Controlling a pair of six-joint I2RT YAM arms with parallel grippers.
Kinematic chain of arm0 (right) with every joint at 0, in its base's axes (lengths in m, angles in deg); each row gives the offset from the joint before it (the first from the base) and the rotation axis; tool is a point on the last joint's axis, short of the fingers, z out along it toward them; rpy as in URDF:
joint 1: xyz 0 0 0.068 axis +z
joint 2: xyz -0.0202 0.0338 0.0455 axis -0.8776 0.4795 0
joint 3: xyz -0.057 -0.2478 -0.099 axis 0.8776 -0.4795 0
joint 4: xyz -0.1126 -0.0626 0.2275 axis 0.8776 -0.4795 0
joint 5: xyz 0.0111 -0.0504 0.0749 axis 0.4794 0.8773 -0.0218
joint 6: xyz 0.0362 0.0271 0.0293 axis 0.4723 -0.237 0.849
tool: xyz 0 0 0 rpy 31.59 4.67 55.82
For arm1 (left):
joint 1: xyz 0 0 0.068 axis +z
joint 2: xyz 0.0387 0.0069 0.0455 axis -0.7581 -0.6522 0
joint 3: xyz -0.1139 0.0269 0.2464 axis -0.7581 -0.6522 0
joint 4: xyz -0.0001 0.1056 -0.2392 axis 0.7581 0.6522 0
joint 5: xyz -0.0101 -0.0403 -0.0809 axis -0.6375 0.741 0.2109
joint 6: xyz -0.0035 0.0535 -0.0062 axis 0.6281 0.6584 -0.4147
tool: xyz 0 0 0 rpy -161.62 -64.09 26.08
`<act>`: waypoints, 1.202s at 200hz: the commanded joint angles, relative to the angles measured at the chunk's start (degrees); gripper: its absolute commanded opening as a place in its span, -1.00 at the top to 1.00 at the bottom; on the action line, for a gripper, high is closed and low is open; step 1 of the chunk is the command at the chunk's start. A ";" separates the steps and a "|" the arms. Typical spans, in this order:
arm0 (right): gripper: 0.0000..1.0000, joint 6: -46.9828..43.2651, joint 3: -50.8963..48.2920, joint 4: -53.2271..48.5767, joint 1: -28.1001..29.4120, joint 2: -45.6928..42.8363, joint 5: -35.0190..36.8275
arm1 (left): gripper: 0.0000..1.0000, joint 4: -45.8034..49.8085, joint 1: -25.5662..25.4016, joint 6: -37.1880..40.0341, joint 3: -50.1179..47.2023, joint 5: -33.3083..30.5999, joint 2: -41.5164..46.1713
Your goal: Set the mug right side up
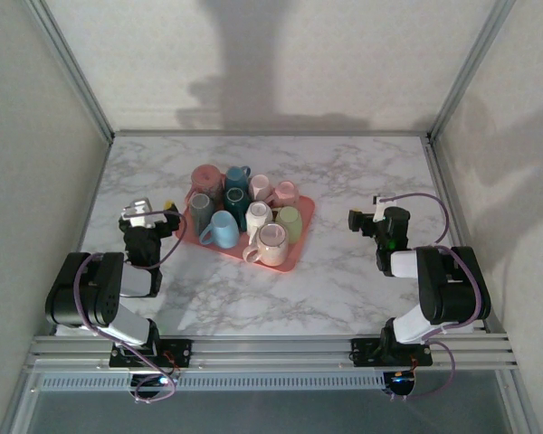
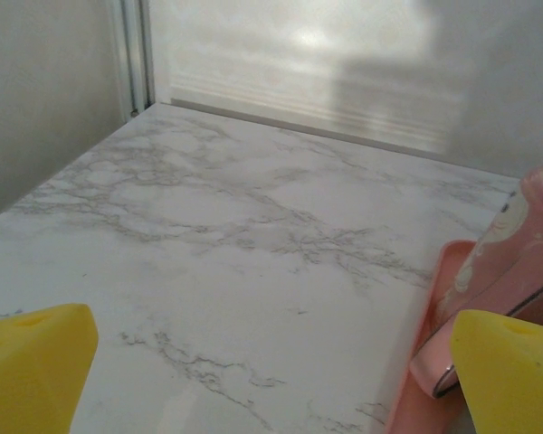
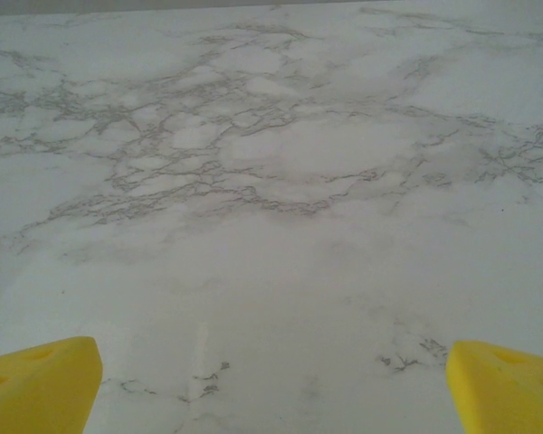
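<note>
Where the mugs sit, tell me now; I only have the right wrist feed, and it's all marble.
Observer: They're crowded on a pink tray mid-table, to the left of the right gripper.
Operator: Give me the left arm's position.
Observer: The left gripper is open, right beside the tray's left edge.
Operator: Name what's nearest it.
Observer: Its wrist view shows a pink mug on the tray, close by the right fingertip.
</note>
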 commanded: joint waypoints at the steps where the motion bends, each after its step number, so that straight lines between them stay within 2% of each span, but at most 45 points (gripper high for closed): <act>1: -0.92 0.42 3.68 -7.32 -0.30 -5.31 1.82 | -0.99 4.28 -0.51 -1.78 1.12 -3.85 5.93; 15: -0.92 1.36 6.44 -15.81 -0.34 -10.51 2.75 | -0.99 10.37 -0.78 -2.14 2.05 -5.66 12.45; 29: -0.91 4.22 10.38 -26.71 -0.34 -15.55 3.52 | -0.99 22.27 -0.87 -4.58 5.68 -7.72 19.83; 65: -0.69 10.98 20.25 -50.37 -0.13 -23.47 -2.17 | -0.99 49.64 -1.87 -9.10 17.35 -2.30 34.01; 81: -0.58 13.51 23.00 -58.07 0.12 -26.22 -6.78 | -0.93 59.24 -3.11 -8.65 21.39 2.69 38.66; 106: -0.44 12.80 27.35 -69.39 2.34 -27.87 -14.05 | -0.86 72.49 -6.92 -4.52 27.30 13.02 41.99; 137: -0.40 7.53 30.18 -79.08 5.93 -29.03 -20.10 | -0.73 86.08 -11.89 7.12 31.72 28.82 40.88; 157: -0.38 4.44 30.76 -81.52 6.91 -29.86 -24.84 | -0.68 89.91 -15.25 17.74 31.02 34.17 40.39; 174: -0.38 2.79 30.91 -82.59 7.67 -30.80 -29.12 | -0.72 88.59 -18.63 24.07 28.76 34.60 40.83; 198: -0.39 3.77 32.41 -85.99 7.96 -29.93 -34.00 | -0.78 86.76 -20.92 30.38 26.65 35.41 39.38; 223: -0.38 3.80 32.94 -89.55 8.14 -28.44 -37.14 | -0.76 88.25 -23.79 37.67 26.60 34.43 35.20; 240: -0.38 2.97 32.52 -90.78 8.06 -28.13 -37.17 | -0.67 88.76 -25.62 40.95 26.92 34.36 31.69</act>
